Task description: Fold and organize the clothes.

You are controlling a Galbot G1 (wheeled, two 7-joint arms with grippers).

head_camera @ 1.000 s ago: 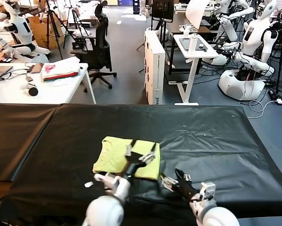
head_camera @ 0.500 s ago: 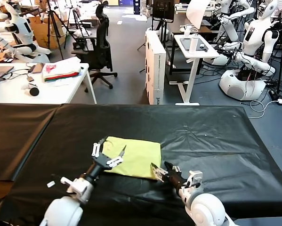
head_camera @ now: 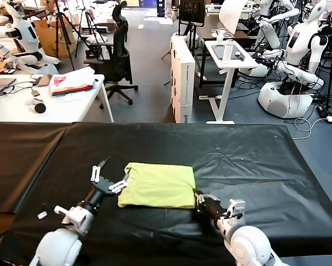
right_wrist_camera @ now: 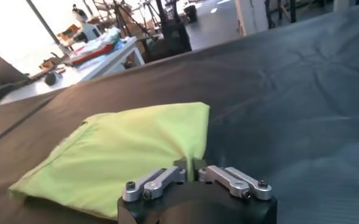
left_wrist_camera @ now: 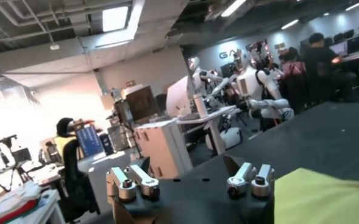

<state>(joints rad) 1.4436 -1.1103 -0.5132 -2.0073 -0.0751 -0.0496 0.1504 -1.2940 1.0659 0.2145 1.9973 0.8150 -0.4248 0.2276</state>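
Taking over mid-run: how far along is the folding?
Done: the T-shirt lies folded in a compact rectangle on the black table. In hand: the right gripper pinches its near corner; the left gripper is open beside it. Left: release, perhaps tidy.

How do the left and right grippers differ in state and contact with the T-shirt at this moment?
The left gripper is open beside the T-shirt, holding nothing; the right gripper is shut on the T-shirt's near right corner. The left sits at the shirt's left edge, the right at its right. Only the right is low over the black table.
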